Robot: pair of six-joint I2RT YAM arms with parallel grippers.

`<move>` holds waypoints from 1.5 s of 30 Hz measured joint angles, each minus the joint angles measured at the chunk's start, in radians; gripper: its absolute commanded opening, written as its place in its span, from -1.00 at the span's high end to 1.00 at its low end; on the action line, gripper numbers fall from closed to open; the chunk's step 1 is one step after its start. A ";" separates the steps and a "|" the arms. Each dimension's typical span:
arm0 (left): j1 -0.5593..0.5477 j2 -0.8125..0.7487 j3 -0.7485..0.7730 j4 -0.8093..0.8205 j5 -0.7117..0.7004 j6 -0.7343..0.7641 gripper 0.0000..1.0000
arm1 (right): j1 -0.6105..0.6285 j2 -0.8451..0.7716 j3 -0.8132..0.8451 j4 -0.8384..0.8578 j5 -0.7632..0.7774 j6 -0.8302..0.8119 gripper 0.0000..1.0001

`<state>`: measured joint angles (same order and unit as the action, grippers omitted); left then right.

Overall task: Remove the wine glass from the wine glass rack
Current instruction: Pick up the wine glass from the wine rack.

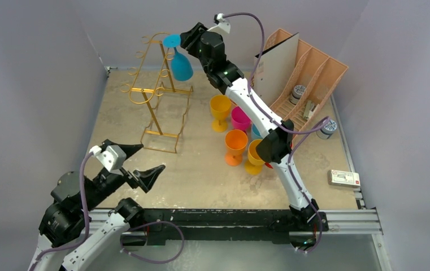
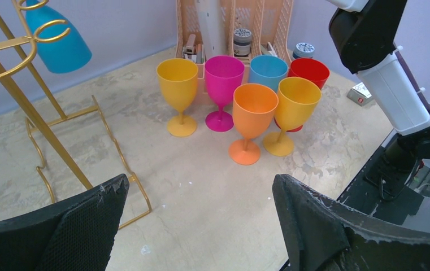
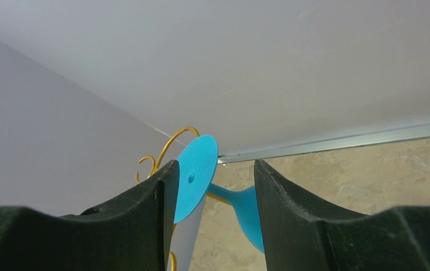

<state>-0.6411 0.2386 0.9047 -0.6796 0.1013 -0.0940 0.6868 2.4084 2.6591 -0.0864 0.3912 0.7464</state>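
Blue wine glass hangs bowl-down from a top hook of the gold wine glass rack, its foot apparently caught over the wire. Right gripper is just short of the foot with jaws apart, not clamped, likely placed to slide the glass off the hook. Left gripper is spread wide and empty, parked clear near the base.

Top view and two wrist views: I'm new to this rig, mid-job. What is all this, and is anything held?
Two robot arms are bolted at the near edge of a table. The top view looks down from behind them; each wrist view looks out between that arm's fingers. The left gripper is open, empty. The right gripper, jaws open, is just short of the foot of the blue glass hanging upside down on the gold rack; nothing gripped yet. Six other glasses and a peach organiser stand on the table.
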 measured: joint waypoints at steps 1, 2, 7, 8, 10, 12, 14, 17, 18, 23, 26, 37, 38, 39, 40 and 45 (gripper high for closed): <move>0.000 0.000 0.003 -0.001 0.004 0.000 -0.93 | 0.000 0.000 0.000 -0.007 0.001 0.008 -0.08; 0.000 0.000 0.003 0.000 0.008 0.000 -0.93 | 0.000 0.001 0.000 -0.014 0.000 0.018 -0.08; 0.000 0.001 0.003 -0.011 0.031 0.000 -0.93 | -0.002 0.013 0.000 -0.039 -0.028 0.056 0.10; 0.000 0.001 0.003 -0.015 0.033 0.000 -0.93 | -0.003 0.017 0.000 -0.041 -0.039 0.062 0.12; 0.000 0.002 0.003 -0.021 0.037 0.001 -0.93 | -0.006 0.025 0.000 -0.039 -0.048 0.074 0.15; 0.000 0.005 0.003 -0.021 0.044 0.003 -0.93 | -0.009 0.027 0.000 -0.034 -0.063 0.083 0.15; 0.000 0.010 0.003 -0.021 0.051 0.005 -0.93 | -0.013 0.027 0.000 -0.031 -0.076 0.090 0.15; 0.000 0.021 0.003 -0.021 0.058 0.008 -0.93 | -0.018 0.027 0.000 -0.029 -0.095 0.100 0.22; 0.000 0.025 0.003 -0.021 0.060 0.008 -0.93 | -0.019 0.027 0.000 -0.028 -0.098 0.103 0.25; 0.000 0.041 0.003 -0.021 0.074 0.008 -0.93 | -0.021 0.028 0.000 -0.026 -0.121 0.123 0.39; 0.000 0.045 0.003 -0.016 0.090 0.008 -0.93 | -0.021 0.033 0.003 -0.018 -0.130 0.141 0.44; 0.000 0.090 0.000 -0.005 0.146 0.008 -0.93 | -0.021 0.048 0.015 -0.003 -0.152 0.184 0.50; 0.000 0.092 -0.001 -0.002 0.151 0.008 -0.93 | -0.021 0.048 0.015 -0.002 -0.153 0.185 0.50; 0.000 0.093 -0.003 0.005 0.158 0.007 -0.93 | -0.022 0.048 0.016 -0.002 -0.156 0.189 0.51; 0.000 0.095 -0.003 0.010 0.162 0.006 -0.93 | -0.022 0.048 0.017 -0.002 -0.158 0.193 0.51; 0.000 0.112 -0.010 0.027 0.201 0.003 -0.93 | -0.022 0.048 0.017 -0.002 -0.176 0.205 0.52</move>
<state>-0.6411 0.3504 0.8944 -0.6525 0.3023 -0.0906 0.6651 2.4565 2.6759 -0.0879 0.2150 0.9516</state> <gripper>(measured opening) 0.965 0.247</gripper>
